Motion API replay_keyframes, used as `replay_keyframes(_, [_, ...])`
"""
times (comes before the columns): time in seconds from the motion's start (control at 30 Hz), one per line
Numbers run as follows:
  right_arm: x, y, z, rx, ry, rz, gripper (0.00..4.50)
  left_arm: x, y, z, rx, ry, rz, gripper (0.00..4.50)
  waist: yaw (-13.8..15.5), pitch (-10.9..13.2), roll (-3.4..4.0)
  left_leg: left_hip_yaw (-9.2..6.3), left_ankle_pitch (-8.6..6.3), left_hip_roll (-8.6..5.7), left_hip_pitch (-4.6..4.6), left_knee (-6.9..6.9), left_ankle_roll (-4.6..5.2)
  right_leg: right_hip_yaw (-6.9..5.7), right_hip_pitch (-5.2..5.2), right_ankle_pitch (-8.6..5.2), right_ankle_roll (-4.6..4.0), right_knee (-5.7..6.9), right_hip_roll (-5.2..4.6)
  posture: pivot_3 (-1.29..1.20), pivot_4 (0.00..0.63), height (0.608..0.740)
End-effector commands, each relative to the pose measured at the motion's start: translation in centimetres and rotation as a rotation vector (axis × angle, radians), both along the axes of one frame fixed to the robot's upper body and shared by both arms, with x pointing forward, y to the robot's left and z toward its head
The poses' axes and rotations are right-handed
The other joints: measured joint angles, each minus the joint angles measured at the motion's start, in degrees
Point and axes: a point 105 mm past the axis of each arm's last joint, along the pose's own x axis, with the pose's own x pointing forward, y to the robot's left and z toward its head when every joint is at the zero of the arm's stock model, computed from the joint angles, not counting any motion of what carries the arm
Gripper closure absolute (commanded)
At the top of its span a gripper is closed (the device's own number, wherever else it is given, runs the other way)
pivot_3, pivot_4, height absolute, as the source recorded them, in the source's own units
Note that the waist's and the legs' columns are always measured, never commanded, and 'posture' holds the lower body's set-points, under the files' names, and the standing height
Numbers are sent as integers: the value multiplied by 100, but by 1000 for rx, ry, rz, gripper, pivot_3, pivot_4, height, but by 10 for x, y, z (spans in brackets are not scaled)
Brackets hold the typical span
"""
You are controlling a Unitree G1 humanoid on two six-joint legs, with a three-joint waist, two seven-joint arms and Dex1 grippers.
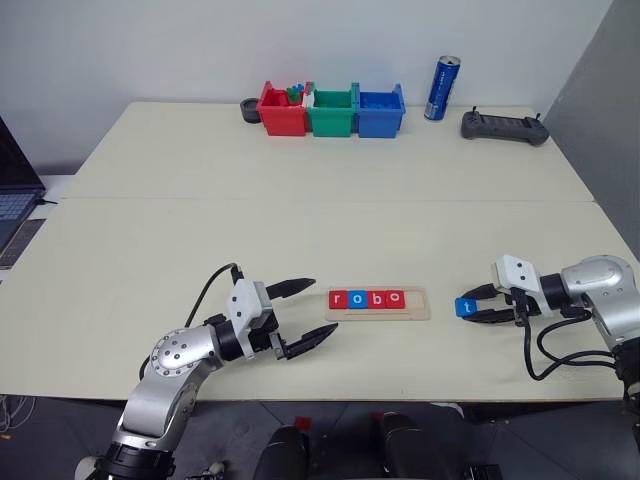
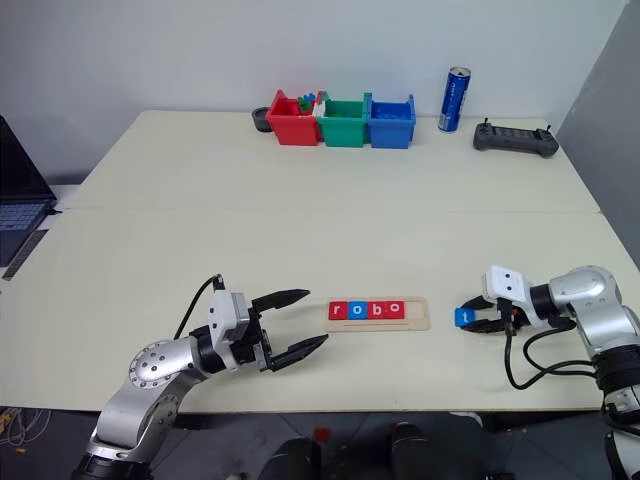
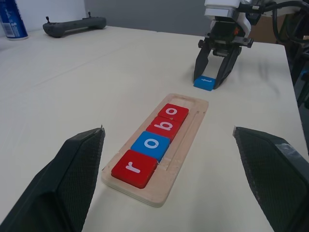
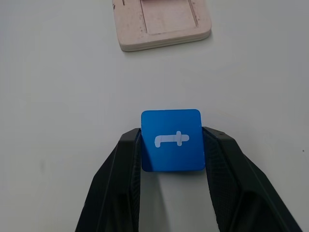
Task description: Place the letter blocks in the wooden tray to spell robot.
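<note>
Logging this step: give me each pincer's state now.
Left pincer: open, holding nothing.
Right pincer: closed on the blue t block, which sits on the table.

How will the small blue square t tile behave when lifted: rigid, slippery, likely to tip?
The blue square t tile looks flat and stiff, so probably rigid. Its glossy edges may slip between the right pincer fingers. Lying flat, it seems unlikely to roll.

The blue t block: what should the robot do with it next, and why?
Probably lift the blue t block off the table. The right gripper has both fingers against its sides, so it looks gripped. The wooden tray already reads r, o, b, o, and its last slot, at the end nearest the block, is empty.
</note>
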Motion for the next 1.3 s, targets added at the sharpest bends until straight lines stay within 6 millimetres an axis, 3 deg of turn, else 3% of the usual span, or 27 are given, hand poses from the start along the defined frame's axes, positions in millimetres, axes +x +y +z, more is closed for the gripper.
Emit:
replay_keyframes(0.03, [9, 21, 27, 80, -69, 13, 3042, 1, 0, 7, 2, -45, -4, 0, -12, 0, 1, 0, 0, 0, 1, 0, 0, 0, 0, 0, 0, 1, 0, 0, 150, 740])
replay_keyframes(0.3, [7, 53, 27, 107, -75, 41, 3042, 3, -1, 8, 0, -44, -5, 0, 20, 0, 1, -3, 0, -2, -2, 2, 0, -2, 0, 0, 0, 1, -2, 0, 150, 740])
replay_keyframes(0.5, [14, 65, 28, 117, -95, 46, 3042, 2, -3, 8, -1, -41, -9, 0, 21, 0, 1, -4, 0, -2, -2, 2, 0, -3, 0, 0, 0, 2, -2, 0, 150, 740])
replay_keyframes(1.3, [14, 72, 15, 79, -72, 96, 3042, 3, -2, 13, 4, -48, 15, 0, 19, 0, 1, -5, 0, -1, -1, 1, 0, -4, 0, 1, 0, 4, -1, 0, 150, 740])
